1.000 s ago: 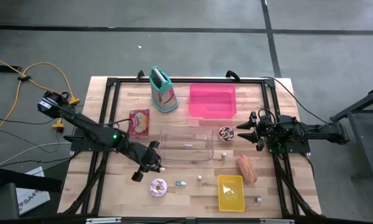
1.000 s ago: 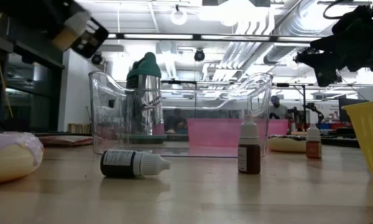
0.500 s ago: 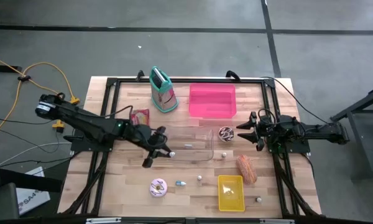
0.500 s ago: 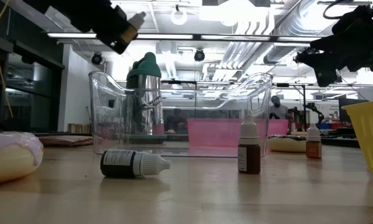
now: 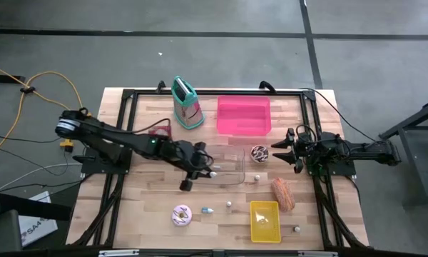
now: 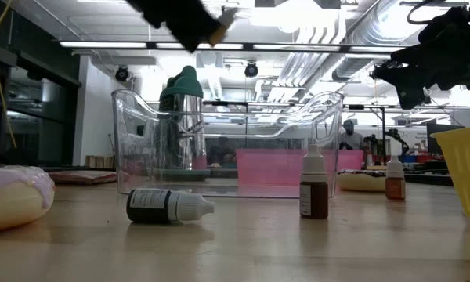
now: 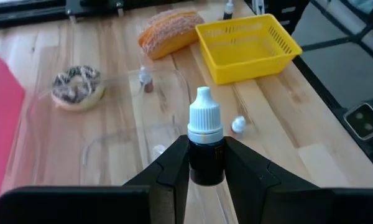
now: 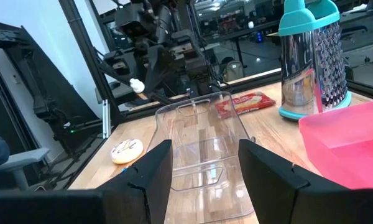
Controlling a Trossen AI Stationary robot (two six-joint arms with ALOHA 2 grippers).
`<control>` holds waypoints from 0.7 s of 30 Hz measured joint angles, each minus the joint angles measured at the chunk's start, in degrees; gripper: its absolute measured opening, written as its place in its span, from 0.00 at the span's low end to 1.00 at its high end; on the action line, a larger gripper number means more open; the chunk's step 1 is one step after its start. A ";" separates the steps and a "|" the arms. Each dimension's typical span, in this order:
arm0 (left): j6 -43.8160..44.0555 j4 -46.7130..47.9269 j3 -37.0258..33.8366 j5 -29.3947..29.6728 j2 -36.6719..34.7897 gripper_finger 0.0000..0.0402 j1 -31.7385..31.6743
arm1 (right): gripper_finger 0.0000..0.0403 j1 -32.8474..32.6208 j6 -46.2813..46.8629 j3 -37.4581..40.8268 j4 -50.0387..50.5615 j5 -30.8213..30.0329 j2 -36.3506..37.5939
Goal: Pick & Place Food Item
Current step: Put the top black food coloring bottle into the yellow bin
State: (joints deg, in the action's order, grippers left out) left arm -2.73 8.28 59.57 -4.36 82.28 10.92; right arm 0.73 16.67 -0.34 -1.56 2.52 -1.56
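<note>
One dropper bottle (image 7: 205,144) is pinched upright, white cap out, in your left gripper (image 5: 197,170) fingers, hanging over the clear bin (image 5: 232,168) on the table (image 5: 314,221), while your right gripper (image 5: 279,150) waits with fingers spread and empty beside the bin's far end.

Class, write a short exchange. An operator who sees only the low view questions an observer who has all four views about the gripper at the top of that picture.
Operator: A dark gripper shows at the top of my view. Is it holding anything?
Observer: Yes. The left gripper is shut on a small dark dropper bottle with a white cap.
Operator: Where is it over the table?
Observer: From above, it hangs over the left part of the clear container.
</note>
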 joint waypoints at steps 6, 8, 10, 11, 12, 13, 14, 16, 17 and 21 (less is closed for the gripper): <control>-0.96 0.65 7.01 -0.02 7.28 0.21 0.02 | 0.43 0.02 0.00 0.02 0.01 0.00 -0.02; -2.32 0.74 8.97 -0.02 9.10 0.21 0.07 | 0.43 0.01 0.00 0.01 -0.05 0.01 -0.12; -3.28 0.48 10.90 -0.02 10.98 0.21 0.17 | 0.43 0.02 0.00 0.02 -0.07 0.00 -0.20; -3.30 0.73 11.52 -0.01 11.59 0.21 0.17 | 0.43 0.00 0.00 0.00 -0.19 0.02 -0.18; -3.33 1.06 12.17 0.00 12.33 0.21 0.17 | 0.43 0.01 0.00 0.01 -0.18 0.02 -0.23; -3.35 0.76 12.81 0.02 13.06 0.21 0.17 | 0.43 0.01 0.00 0.00 -0.16 0.03 -0.28; -3.33 0.57 13.24 0.06 13.51 0.21 0.17 | 0.43 0.01 0.00 0.01 -0.19 0.02 -0.27; -3.33 1.05 13.59 0.12 14.00 0.21 0.17 | 0.43 0.00 0.00 0.00 -0.18 0.02 -0.27; -3.33 0.74 13.85 0.23 14.15 0.21 0.17 | 0.43 0.02 0.00 0.00 -0.16 0.02 -0.28; -3.38 0.65 13.93 1.42 14.18 0.21 -0.30 | 0.43 0.01 0.00 0.01 -0.20 0.02 -0.28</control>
State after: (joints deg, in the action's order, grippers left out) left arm -6.11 8.93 73.49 -2.94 96.47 10.62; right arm 0.74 16.67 -0.33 -1.76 2.55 -1.85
